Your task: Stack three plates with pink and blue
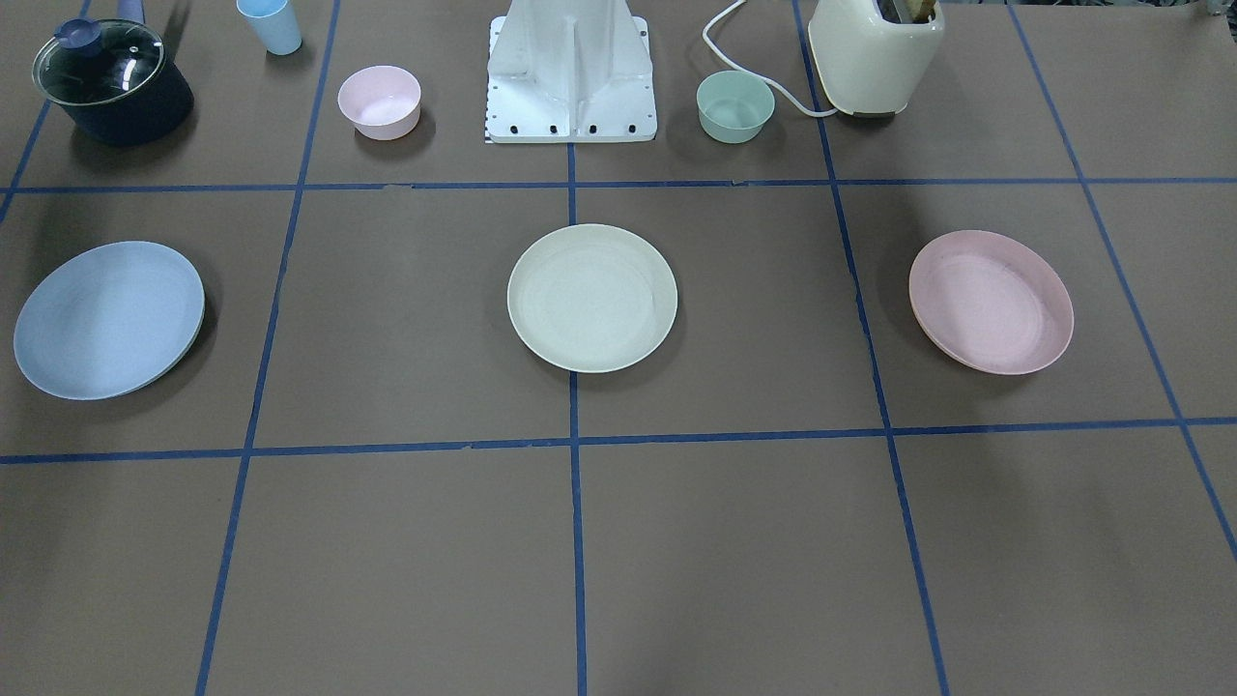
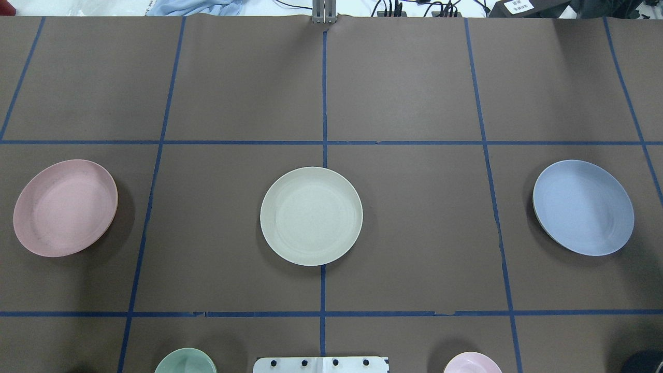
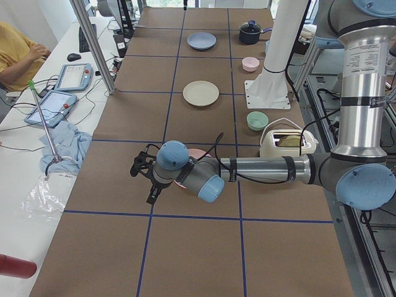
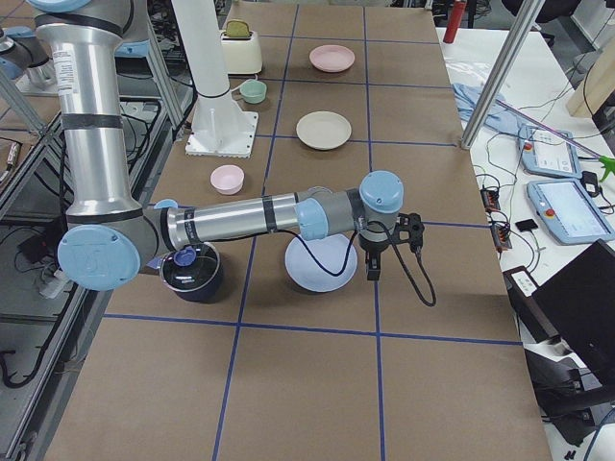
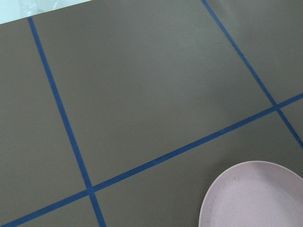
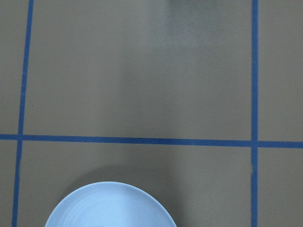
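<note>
Plates: pink (image 2: 65,207), cream (image 2: 311,216), blue (image 2: 584,207), apart; arms (image 3: 260,168) (image 4: 240,219) only in side views; jaws' state unclear.

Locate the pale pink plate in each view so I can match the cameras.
Front-facing: pale pink plate right of centre.
Overhead: plate at far left.
Exterior left: plate near, mostly hidden behind the left arm.
Exterior right: plate far, top centre.
Left wrist: plate in bottom right corner, cut off.
Right wrist: not in it.
Landmark: cream plate mid-table, in all four exterior views.
</note>
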